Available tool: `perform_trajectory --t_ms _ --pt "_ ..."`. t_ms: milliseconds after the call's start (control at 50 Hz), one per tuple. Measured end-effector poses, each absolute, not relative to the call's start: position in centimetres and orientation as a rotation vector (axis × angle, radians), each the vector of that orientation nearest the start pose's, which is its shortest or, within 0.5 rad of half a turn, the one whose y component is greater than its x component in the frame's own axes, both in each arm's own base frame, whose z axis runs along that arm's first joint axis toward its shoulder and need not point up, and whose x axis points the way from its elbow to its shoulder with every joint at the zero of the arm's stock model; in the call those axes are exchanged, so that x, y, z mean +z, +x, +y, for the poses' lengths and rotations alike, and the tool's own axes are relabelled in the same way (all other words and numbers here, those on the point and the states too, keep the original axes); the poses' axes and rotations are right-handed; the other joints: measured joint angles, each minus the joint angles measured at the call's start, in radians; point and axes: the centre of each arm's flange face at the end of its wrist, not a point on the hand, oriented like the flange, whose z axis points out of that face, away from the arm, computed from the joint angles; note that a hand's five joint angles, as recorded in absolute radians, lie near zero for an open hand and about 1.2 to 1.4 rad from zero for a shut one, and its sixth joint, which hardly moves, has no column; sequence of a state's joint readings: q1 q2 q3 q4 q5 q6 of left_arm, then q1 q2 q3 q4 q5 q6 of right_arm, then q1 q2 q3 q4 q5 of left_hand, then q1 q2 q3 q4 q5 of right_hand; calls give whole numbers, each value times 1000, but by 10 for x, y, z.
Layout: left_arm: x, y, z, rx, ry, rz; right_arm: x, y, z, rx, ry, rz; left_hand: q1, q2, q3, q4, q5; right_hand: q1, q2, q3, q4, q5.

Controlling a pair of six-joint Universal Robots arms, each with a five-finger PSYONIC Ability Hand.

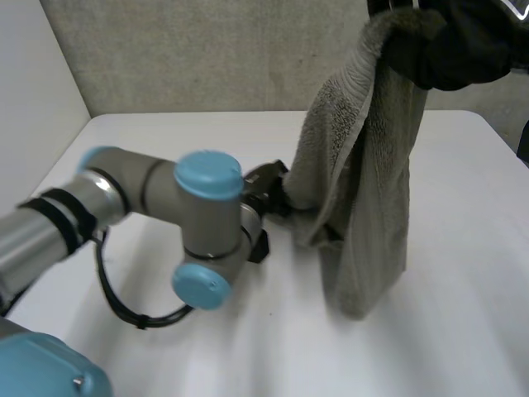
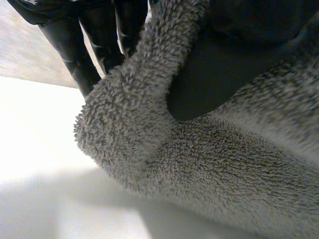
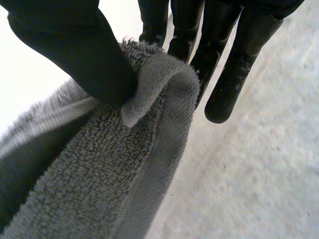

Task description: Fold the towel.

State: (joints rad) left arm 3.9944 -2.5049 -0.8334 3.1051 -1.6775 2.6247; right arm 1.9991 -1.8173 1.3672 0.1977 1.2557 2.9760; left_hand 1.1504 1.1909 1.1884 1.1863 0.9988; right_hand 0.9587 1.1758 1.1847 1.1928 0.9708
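The towel hangs beneath the right hand pinching its top corner, its lower end near the table, the left hand pinching its side edge lower down.

A white counter spreads across the lower part of the head view, smooth and matte. Its far edge meets a grey-beige back wall with a rough, speckled face. At the left a plain white side wall runs along the counter's edge and joins the back wall in a corner. The counter's far right corner is rounded.
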Motion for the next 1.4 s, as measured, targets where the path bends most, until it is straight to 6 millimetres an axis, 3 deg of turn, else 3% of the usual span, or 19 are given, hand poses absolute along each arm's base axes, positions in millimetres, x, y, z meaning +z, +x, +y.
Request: perform_trajectory --t_ms 40,120,280,400,500,540,620,720,760,800,820,840,880,900,920,980,1120,1220,1400 --pt "161 -393 -283 1425 -128 -2083 415 242 -160 -2132 -824 1554 4 8 8 10 8 0 0 0 0 0" --pt "197 -357 -295 1528 -206 -2173 391 232 -199 -2125 -814 1709 12 19 19 22 20 0 0 0 0 0" --pt "239 -322 -293 1622 -431 -2250 349 225 -244 -2030 -861 1887 17 24 24 27 24 0 1 0 0 0" --pt "264 -299 -292 1727 -671 -2302 295 233 -272 -1850 -927 2034 17 24 25 30 25 0 1 0 0 0" --pt "253 -299 -303 1763 -801 -2327 258 238 -288 -1748 -942 2105 17 24 25 30 25 0 1 0 0 0" --pt "253 -299 -303 1763 -801 -2327 258 238 -288 -1748 -942 2105 17 24 25 30 25 0 1 0 0 0" --pt "220 -316 -329 1807 -881 -2300 229 241 -303 -1722 -928 2152 17 25 25 31 25 0 1 0 0 0" --pt "188 -335 -349 1830 -925 -2241 211 240 -313 -1734 -903 2194 17 -5 -2 -1 19 0 1 0 0 0" --pt "180 -341 -353 1830 -937 -2224 207 239 -315 -1738 -898 2203 -73 -132 -129 -128 -89 0 1 0 0 0" --pt "166 -350 -357 1823 -958 -2198 199 239 -317 -1743 -891 2215 -370 -384 -378 -364 -353 0 1 0 0 0" --pt "163 -351 -357 1821 -962 -2194 198 238 -317 -1743 -890 2217 -370 -384 -378 -364 -353 0 1 0 0 0" --pt "159 -354 -357 1814 -969 -2188 196 238 -317 -1743 -889 2219 -599 -632 -616 -615 -601 0 1 0 0 0" --pt "157 -356 -355 1806 -975 -2186 193 238 -318 -1742 -888 2224 -655 -691 -674 -673 -657 0 1 0 0 0" --pt "157 -356 -355 1806 -975 -2186 193 238 -318 -1742 -888 2224 -655 -691 -674 -673 -657 0 1 0 0 0" --pt "157 -357 -353 1799 -974 -2188 192 238 -318 -1743 -888 2224 -805 -856 -853 -853 -823 0 1 0 0 0" --pt "162 -355 -351 1797 -967 -2191 192 238 -318 -1743 -889 2224 -895 -936 -934 -932 -909 0 1 0 0 0" --pt "198 -336 -329 1791 -926 -2211 191 236 -320 -1746 -885 2227 -955 -1006 -1003 -1000 -965 0 1 0 0 0" --pt "211 -321 -307 1743 -861 -2251 191 235 -321 -1746 -882 2232 -957 -1007 -1004 -1001 -967 0 1 0 0 0" --pt "205 -292 -268 1583 -612 -2393 189 230 -328 -1759 -859 2251 -950 -982 -979 -978 -963 0 1 0 0 0"
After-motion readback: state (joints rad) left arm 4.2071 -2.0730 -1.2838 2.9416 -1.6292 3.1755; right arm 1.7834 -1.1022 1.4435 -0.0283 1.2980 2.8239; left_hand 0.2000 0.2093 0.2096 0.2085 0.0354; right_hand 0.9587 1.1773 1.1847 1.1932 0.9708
